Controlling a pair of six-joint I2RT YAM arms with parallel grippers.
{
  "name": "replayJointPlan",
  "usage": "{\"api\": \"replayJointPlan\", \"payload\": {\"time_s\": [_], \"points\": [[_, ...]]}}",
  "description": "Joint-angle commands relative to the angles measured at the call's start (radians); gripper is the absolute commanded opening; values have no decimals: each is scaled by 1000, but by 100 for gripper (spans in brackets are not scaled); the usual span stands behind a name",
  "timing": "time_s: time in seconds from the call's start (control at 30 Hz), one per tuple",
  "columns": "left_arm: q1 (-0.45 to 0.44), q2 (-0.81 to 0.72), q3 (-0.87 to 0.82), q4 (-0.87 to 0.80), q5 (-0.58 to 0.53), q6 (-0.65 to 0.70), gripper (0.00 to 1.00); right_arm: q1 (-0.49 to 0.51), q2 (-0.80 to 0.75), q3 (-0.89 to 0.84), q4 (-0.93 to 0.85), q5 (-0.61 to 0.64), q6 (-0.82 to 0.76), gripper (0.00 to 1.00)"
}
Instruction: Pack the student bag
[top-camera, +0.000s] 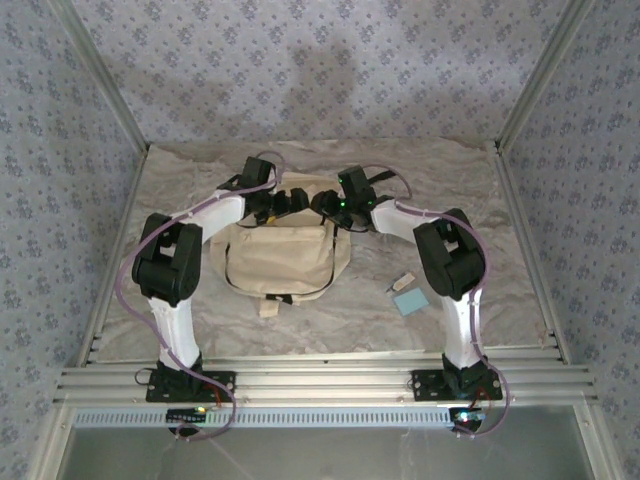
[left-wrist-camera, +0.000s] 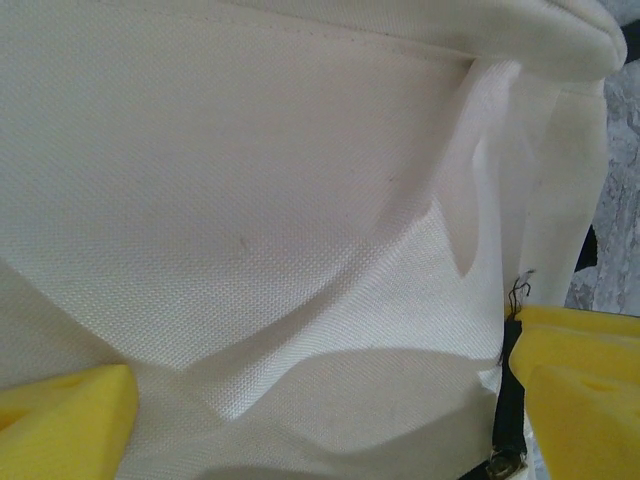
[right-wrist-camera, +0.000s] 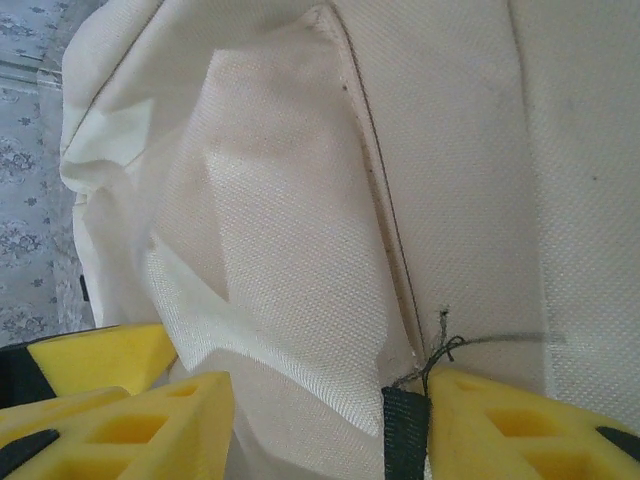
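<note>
The student bag (top-camera: 280, 258), cream fabric with dark zipper lines, lies flat in the middle of the table. Both grippers meet at its far edge. My left gripper (top-camera: 287, 203) stands open. In the left wrist view its yellow fingers (left-wrist-camera: 70, 420) are far apart, and creased bag cloth (left-wrist-camera: 300, 250) spans the gap around my left gripper (left-wrist-camera: 320, 410). My right gripper (top-camera: 325, 206) is open as well. Its yellow fingers (right-wrist-camera: 530, 430) stand on either side of a fold of cloth (right-wrist-camera: 290, 300), with a black strap (right-wrist-camera: 405, 430) against the right finger, at my right gripper (right-wrist-camera: 320, 400).
A light blue card (top-camera: 410, 302) and a small beige piece (top-camera: 402, 283) lie on the wrinkled table cover (top-camera: 480, 200) to the right of the bag. Metal frame posts (top-camera: 530, 90) and patterned walls close in the sides and back.
</note>
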Motion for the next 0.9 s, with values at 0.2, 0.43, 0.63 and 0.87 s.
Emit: {"api": "replayJointPlan", "payload": {"time_s": [0.2,0.43,0.63,0.87], "points": [[-3,-1,-16,-9,10,-12,99,38,-118,-27,145,-30,1,51],[-2,19,-11,-5,5,-35,99,57,-189,-64,112,-2,-7,51],[-2,18,-11,-9,7,-34,99,48,-170,-73,175,-69,32,51],[-7,-9,-3,-15,39,-25,95,-10,-238,-132,95,-12,-30,51]]}}
